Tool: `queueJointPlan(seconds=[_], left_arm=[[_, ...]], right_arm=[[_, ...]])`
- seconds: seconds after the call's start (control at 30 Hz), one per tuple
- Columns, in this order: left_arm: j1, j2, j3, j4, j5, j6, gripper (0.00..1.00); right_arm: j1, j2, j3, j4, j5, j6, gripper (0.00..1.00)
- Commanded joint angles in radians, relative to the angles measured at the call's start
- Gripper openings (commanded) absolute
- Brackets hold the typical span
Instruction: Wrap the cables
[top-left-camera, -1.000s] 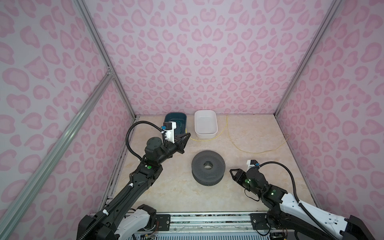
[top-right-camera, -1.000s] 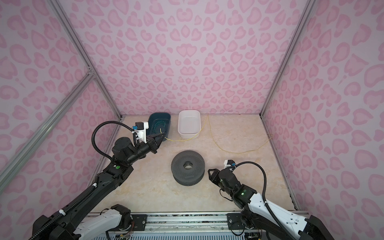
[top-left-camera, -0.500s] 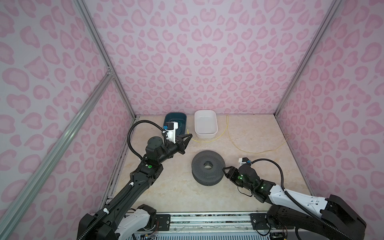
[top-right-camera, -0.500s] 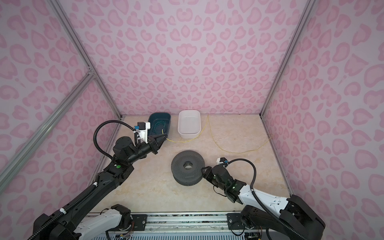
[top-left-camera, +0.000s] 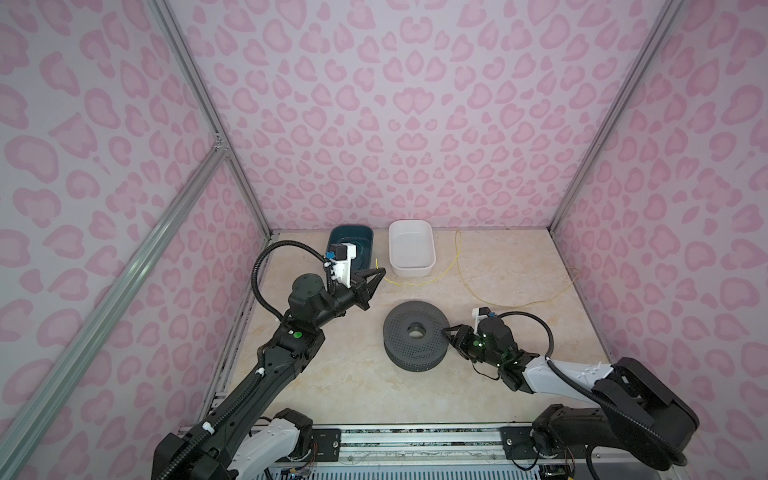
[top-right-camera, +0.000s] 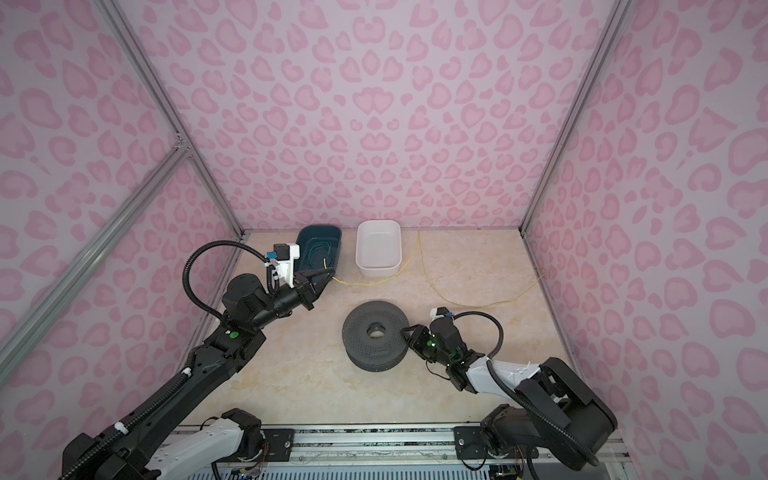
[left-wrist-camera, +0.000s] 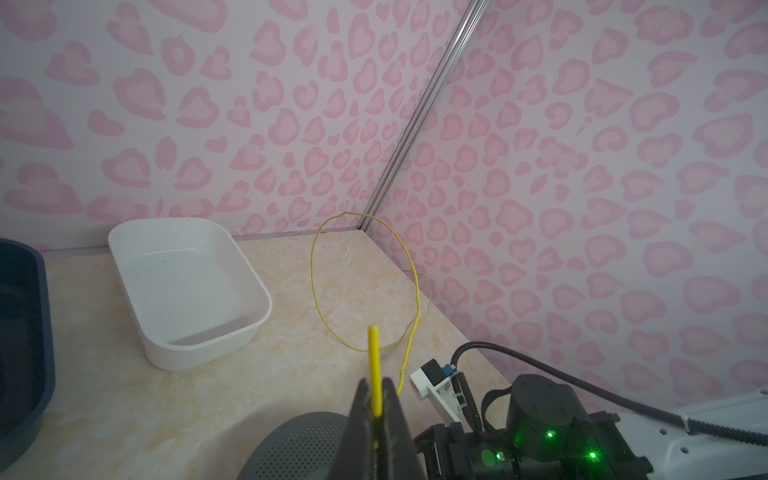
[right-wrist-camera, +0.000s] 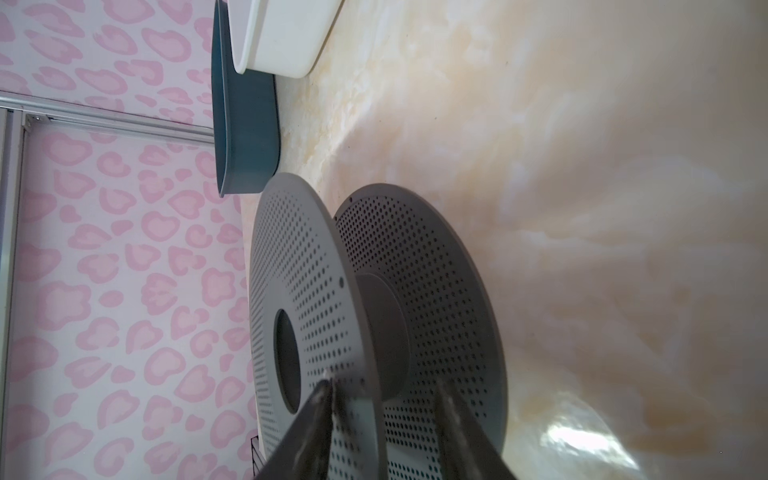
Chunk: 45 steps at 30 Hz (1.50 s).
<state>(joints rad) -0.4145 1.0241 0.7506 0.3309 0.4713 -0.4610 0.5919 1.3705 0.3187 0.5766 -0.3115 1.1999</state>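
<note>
While left hand (left-wrist-camera: 376, 384) pinches cable (left-wrist-camera: 375, 357) | right hand (right-wrist-camera: 384, 384) half-open astride spool (right-wrist-camera: 299, 266) flange

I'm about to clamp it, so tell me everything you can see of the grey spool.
The spool is dark grey, matte and plastic-looking: two round flanges pierced with small holes, joined by a narrow hub with a central bore. The hub looks bare. It lies flat in the middle of the table, bore up, resting on its lower flange. The right claw straddles the upper flange's rim, one finger above it and one in the gap between the flanges, jaws apart.
</note>
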Motion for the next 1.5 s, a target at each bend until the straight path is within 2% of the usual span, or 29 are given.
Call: queueJointPlan(seconds=[0.0, 0.17, 0.27, 0.33, 0.4, 0.47, 0.57, 0.63, 0.73, 0.8, 0.9, 0.97, 1.1, 1.47], left_arm=[[-0.001, 0.008, 0.014, 0.011, 0.011, 0.014, 0.04], [-0.001, 0.009, 0.016, 0.0, 0.002, 0.027, 0.04], [-0.001, 0.006, 0.017, -0.004, -0.001, 0.033, 0.04], [-0.002, 0.005, 0.018, -0.006, -0.002, 0.034, 0.04], [-0.001, 0.002, 0.02, -0.01, -0.005, 0.038, 0.04], [-0.001, -0.001, 0.02, -0.015, -0.008, 0.044, 0.04], [-0.002, -0.012, 0.019, -0.02, -0.02, 0.053, 0.04], [-0.001, -0.015, 0.019, -0.023, -0.027, 0.057, 0.04], [-0.002, -0.014, 0.021, -0.03, -0.033, 0.067, 0.04], [-0.001, -0.014, 0.022, -0.032, -0.034, 0.067, 0.03], [0.0, -0.016, 0.025, -0.034, -0.033, 0.071, 0.03], [0.002, -0.018, 0.025, -0.035, -0.035, 0.073, 0.04], [0.003, -0.023, 0.023, -0.032, -0.033, 0.067, 0.03], [0.002, -0.018, 0.024, -0.029, -0.028, 0.061, 0.04]], right_arm=[[-0.013, 0.096, 0.014, 0.183, -0.111, -0.011, 0.34], [-0.023, 0.219, -0.008, 0.43, -0.161, 0.067, 0.13], [-0.022, 0.204, -0.024, 0.432, -0.15, 0.074, 0.01], [-0.022, 0.164, -0.032, 0.396, -0.138, 0.065, 0.0], [-0.023, 0.101, -0.024, 0.311, -0.129, 0.044, 0.0], [-0.022, -0.004, 0.02, 0.112, -0.107, -0.015, 0.0], [-0.016, -0.185, 0.172, -0.352, -0.005, -0.202, 0.0], [-0.012, -0.245, 0.295, -0.601, 0.08, -0.321, 0.0], [-0.007, -0.261, 0.423, -0.812, 0.166, -0.435, 0.0], [0.016, -0.246, 0.484, -0.881, 0.208, -0.469, 0.0], [0.101, -0.19, 0.597, -1.014, 0.341, -0.521, 0.0], [0.172, -0.145, 0.672, -1.095, 0.475, -0.541, 0.0], [0.272, -0.032, 0.768, -1.172, 0.611, -0.549, 0.0], [0.362, 0.125, 0.861, -1.194, 0.678, -0.46, 0.0]])
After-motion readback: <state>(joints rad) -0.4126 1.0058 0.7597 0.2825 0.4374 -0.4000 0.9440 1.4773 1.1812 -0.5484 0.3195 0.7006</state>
